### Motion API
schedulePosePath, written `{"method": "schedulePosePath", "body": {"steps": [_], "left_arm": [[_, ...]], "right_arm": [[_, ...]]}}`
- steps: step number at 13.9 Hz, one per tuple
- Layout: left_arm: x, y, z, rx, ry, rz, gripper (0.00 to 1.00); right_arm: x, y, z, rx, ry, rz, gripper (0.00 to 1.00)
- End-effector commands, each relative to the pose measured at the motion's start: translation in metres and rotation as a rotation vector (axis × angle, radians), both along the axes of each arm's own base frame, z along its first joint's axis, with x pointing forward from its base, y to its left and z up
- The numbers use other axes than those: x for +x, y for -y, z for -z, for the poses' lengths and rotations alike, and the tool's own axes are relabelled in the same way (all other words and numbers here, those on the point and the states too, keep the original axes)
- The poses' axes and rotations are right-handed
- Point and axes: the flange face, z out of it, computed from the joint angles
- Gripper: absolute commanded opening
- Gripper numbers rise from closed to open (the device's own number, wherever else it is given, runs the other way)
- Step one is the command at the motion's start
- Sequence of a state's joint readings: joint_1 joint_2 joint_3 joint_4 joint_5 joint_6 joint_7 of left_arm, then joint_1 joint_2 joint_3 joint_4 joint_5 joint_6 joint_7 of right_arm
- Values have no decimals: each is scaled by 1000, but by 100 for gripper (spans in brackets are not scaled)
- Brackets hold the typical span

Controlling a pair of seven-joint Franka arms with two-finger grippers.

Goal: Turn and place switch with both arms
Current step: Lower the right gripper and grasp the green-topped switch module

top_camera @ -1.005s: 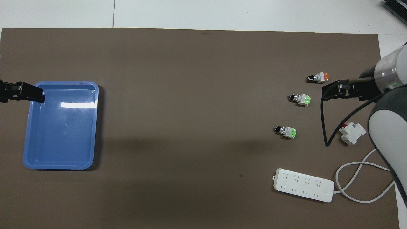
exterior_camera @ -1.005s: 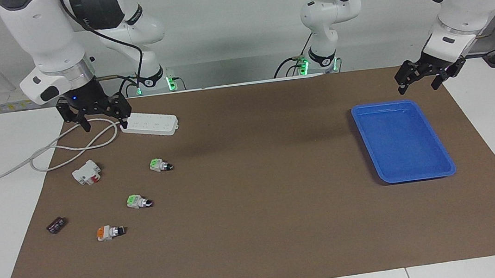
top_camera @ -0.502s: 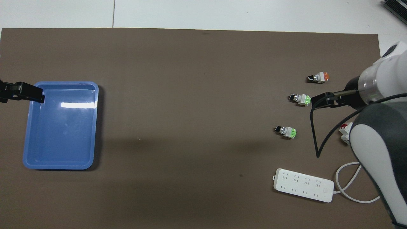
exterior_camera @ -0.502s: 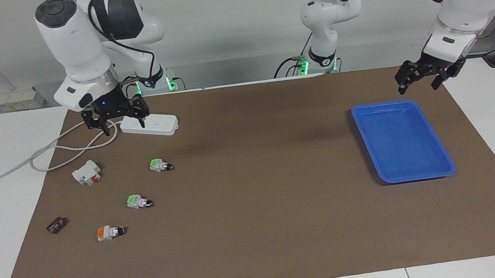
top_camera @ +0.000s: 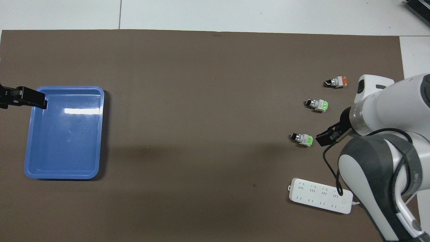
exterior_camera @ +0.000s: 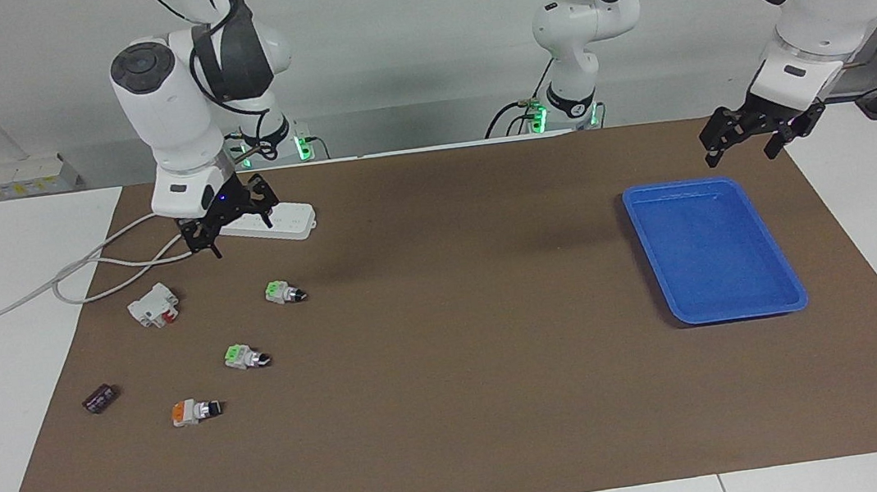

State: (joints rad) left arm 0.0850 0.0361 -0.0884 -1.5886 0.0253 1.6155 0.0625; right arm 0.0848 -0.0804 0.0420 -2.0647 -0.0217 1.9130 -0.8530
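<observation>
Two green-ended switches lie on the brown mat at the right arm's end. One switch point(exterior_camera: 284, 292) point(top_camera: 302, 138) lies nearer to the robots than the other switch point(exterior_camera: 246, 356) point(top_camera: 316, 105). My right gripper point(exterior_camera: 241, 229) point(top_camera: 324, 139) hangs open and empty in the air over the mat. From above it shows just beside the nearer switch's green end, without touching it. My left gripper point(exterior_camera: 740, 154) point(top_camera: 23, 97) waits open and empty above the blue tray's point(exterior_camera: 711, 248) point(top_camera: 63, 134) corner.
An orange-ended switch point(exterior_camera: 195, 411) point(top_camera: 337, 81) lies farthest from the robots. A white block with a red lever point(exterior_camera: 154, 305) and a small black part point(exterior_camera: 99, 398) lie toward the mat's edge. A white power strip point(exterior_camera: 270, 220) point(top_camera: 320, 200) with a looped cable lies close to the right arm's base.
The right arm has swung its gripper from near the farther green switch toward the power strip and the nearer green switch, turning its wrist. The left arm has not moved.
</observation>
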Motion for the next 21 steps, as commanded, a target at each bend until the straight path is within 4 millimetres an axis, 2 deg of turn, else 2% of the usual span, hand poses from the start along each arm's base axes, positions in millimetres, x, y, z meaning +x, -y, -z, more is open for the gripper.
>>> {"method": "schedulePosePath", "body": {"steps": [1,3,5,7,11,16,18,21], "left_arm": [[-8,-3,-1,17,6,3,100],[-8,-3,-1,17,6,3,100],[-9,-3,-1,17,4,3,100],[-8,-3,-1,17,6,3,100],[-8,-3,-1,17,6,3,100],[-8,-3,-1,17,6,3,100],[-8,-3,-1,17,6,3,100],[-8,-3,-1,17,6,3,100]], "right_arm": [[-11,3,13,40,16,-121,100],[-12,4,19,42,19,-125,100],[-11,2,30,46,50,-204,100],[-11,6,50,50,66,-294,100],[-26,7,102,52,44,-322,100],[-21,11,142,61,62,-410,100],[-24,12,164,79,83,-409,100],[-28,12,179,79,97,-426,100]]}}
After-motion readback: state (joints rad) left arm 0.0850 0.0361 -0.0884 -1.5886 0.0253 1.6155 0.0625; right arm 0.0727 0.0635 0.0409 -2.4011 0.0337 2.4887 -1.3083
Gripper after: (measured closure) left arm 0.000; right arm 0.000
